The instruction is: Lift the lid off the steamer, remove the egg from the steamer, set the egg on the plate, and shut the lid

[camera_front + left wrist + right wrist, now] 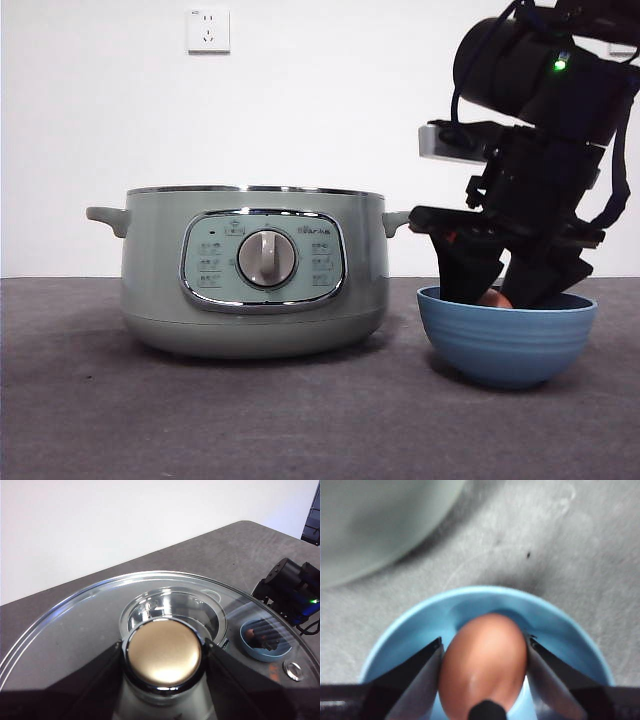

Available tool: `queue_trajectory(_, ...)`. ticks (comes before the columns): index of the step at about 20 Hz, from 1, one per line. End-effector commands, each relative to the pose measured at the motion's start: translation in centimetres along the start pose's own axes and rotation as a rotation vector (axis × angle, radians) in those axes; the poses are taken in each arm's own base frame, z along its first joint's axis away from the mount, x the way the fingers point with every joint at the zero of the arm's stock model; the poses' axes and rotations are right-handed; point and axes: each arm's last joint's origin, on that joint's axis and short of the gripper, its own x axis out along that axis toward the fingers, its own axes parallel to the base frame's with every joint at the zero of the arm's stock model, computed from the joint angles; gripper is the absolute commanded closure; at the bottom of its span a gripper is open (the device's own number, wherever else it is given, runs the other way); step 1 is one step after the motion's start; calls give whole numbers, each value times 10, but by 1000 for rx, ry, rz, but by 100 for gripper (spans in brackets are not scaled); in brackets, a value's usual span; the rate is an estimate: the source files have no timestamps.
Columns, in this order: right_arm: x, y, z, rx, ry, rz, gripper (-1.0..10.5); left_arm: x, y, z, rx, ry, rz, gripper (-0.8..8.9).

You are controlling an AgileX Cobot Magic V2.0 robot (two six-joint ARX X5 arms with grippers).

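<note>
On the grey counter (pixel 300 420), a pale sage-green steamer (pixel 255 270) stands at the left of the front view, its lid off and its control dial facing the camera. Just beside it at the right sits the blue ribbed plate (pixel 506 345) (really a bowl). From above, the right claw (pixel 500 290) dips into this bowl, its two black jaws pressed against the sides of the brownish-orange egg (pixel 484 662), which sits low inside the bowl's rim. Whether the egg touches the bowl's bottom cannot be told. Off in the left wrist view, the left claw (pixel 162 657) clamps the round knob of the glass lid (pixel 75 635), holding it up above the counter.
</note>
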Motion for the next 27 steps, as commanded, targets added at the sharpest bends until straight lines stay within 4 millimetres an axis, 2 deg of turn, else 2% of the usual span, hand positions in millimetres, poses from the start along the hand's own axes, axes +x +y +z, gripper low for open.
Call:
queue_trajectory(1, 4, 0, -3, -10, 15, 1, 959, -7, 0, 7, -2, -75, 1, 822)
queue_trajectory(14, 13, 0, -8, -15, 76, 16, 936, -6, 0, 7, -2, -74, 0, 822)
queue_trajectory(15, 13, 0, -9, -16, 82, 16, 904, -6, 0, 7, -2, -74, -2, 822)
queue_trajectory(17, 13, 0, -9, -15, 85, 16, 654, -5, 0, 7, -2, -74, -21, 822)
queue_trajectory(18, 13, 0, -9, -15, 85, 16, 592, -4, 0, 8, -2, -71, -21, 822)
queue_trajectory(21, 12, 0, -9, -15, 80, 16, 593, 6, 0, 11, -2, -48, -24, 822)
queue_trajectory(24, 1, 0, -4, -20, 37, 17, 593, 24, 1, 17, 0, -29, -45, 822)
queue_trajectory(27, -29, 1, 5, -21, -74, 20, 593, 46, 0, 25, -1, -25, -105, 822)
